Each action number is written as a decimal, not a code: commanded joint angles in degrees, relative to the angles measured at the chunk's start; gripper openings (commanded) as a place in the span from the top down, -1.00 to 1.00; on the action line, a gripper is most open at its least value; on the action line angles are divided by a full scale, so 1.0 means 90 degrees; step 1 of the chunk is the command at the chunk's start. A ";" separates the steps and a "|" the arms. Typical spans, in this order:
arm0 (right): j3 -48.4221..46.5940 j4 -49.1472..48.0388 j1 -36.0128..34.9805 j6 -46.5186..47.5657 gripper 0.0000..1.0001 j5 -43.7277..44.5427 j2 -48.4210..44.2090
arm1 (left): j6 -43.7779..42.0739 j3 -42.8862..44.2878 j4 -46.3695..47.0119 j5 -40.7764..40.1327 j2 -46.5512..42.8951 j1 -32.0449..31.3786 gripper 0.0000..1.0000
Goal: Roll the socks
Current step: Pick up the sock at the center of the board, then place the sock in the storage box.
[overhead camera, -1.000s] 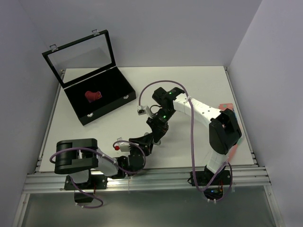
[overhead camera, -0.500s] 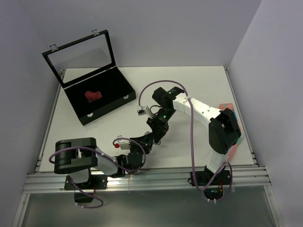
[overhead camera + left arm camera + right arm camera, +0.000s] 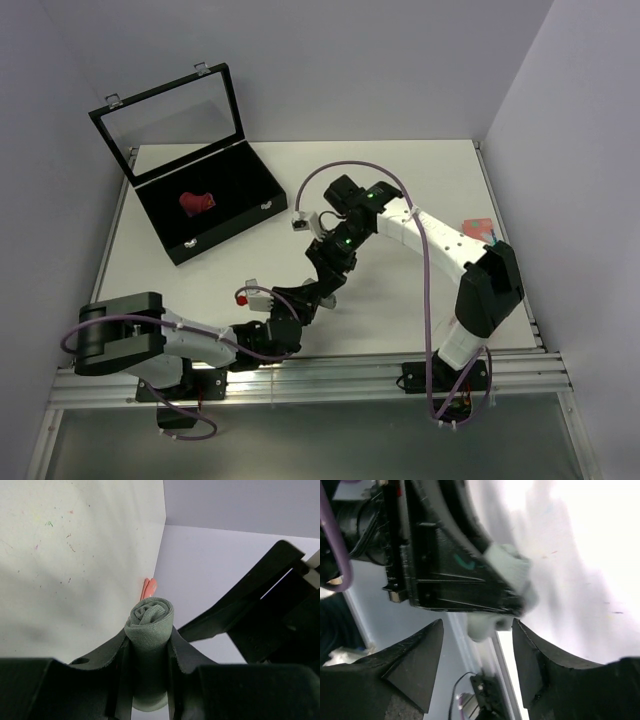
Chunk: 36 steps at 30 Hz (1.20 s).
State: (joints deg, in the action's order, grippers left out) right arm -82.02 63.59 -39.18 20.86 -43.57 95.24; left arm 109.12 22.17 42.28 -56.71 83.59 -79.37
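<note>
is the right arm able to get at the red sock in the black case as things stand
Probably yes: the right gripper is open, the lid of the black case stands open, and the red sock lies uncovered inside.

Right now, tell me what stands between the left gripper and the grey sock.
Nothing does: the left gripper is shut on the rolled grey sock, one finger against each side.
</note>
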 commanded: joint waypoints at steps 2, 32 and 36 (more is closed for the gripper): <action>-0.0399 -0.0435 0.0183 -0.0326 -0.30 0.0475 -0.0328 | -0.0151 -0.0022 -0.1083 0.0129 -0.0683 0.0010 1.00; -0.1434 -0.0210 0.2976 0.0671 -0.33 0.2311 -0.1735 | -0.6216 0.7221 -0.7606 0.7188 0.0641 0.7635 1.00; -0.1395 -0.0279 0.2996 0.0524 -0.34 0.2166 -0.1686 | -0.6663 0.8625 -0.8609 0.8077 0.1784 0.8057 1.00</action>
State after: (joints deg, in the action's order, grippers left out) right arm -92.62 61.67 -12.40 25.98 -24.43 81.19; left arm 55.27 90.78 -24.32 6.13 96.25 -9.08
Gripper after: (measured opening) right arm 0.667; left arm 0.299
